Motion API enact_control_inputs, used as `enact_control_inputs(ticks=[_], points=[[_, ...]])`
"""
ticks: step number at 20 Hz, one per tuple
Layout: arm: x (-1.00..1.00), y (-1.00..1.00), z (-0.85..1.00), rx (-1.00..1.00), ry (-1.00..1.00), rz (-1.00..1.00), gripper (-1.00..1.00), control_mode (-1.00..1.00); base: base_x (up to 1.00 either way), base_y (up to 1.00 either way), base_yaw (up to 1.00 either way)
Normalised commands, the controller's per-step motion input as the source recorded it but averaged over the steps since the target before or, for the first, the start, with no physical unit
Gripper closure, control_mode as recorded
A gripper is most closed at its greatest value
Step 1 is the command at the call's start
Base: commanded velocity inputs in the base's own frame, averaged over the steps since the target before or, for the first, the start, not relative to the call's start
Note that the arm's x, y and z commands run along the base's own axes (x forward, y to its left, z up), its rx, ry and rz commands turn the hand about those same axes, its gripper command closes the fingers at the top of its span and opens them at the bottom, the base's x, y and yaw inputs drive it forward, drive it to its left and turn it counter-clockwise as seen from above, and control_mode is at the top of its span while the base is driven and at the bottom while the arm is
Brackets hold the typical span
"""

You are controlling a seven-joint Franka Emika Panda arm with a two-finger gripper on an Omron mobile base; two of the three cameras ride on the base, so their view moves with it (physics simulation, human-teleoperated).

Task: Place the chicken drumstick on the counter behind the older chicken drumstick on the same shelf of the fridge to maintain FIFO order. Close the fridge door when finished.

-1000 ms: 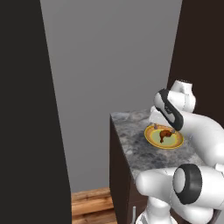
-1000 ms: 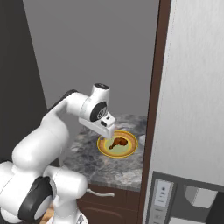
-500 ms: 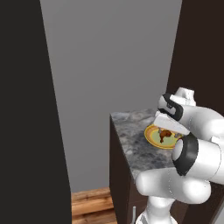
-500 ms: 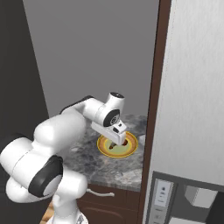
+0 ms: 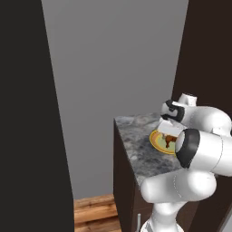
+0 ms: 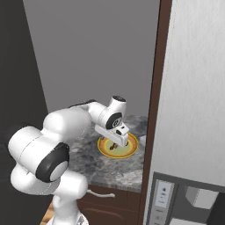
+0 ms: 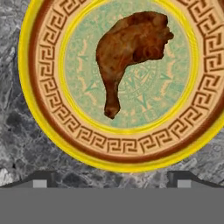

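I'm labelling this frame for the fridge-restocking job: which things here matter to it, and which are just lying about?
For the job:
- small dark reddish-brown chicken drumstick
- grey speckled stone counter
- robot's gripper, open above the drumstick
- silver-grey fridge with water dispenser

Just there:
- round yellow-rimmed patterned plate under the drumstick
- dark brown cabinets
- wooden floor

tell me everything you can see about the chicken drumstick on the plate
The chicken drumstick is small, dark reddish-brown, with a rough cooked-looking surface. In the hand view its thick meaty end lies toward the upper right and tapers to a narrow bone end at lower left. It lies flat on the green patterned centre of a round yellow-rimmed plate, which sits on the grey speckled counter. Nothing else touches it.
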Motion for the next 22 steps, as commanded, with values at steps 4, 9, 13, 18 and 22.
enact_control_inputs(ticks=[4, 9, 13, 18, 22], points=[[0.26, 0.0, -0.42, -0.08, 0.0, 0.0, -1.0, -1.0, 0.0, 0.0, 0.0], [0.24, 0.0, -0.25, -0.03, 0.01, 0.0, -1.0, -1.0, 0.0, 0.0, 0.0], [0.14, -0.08, 0.0, 0.0, 0.0, 0.0, -1.0, -1.0, 0.0, 0.0, 0.0], [0.11, -0.07, -0.04, 0.0, 0.0, 0.0, -1.0, -1.0, 0.0, 0.0, 0.0], [0.18, -0.01, -0.08, 0.0, 0.0, 0.0, -1.0, -1.0, 0.0, 0.0, 0.0]])
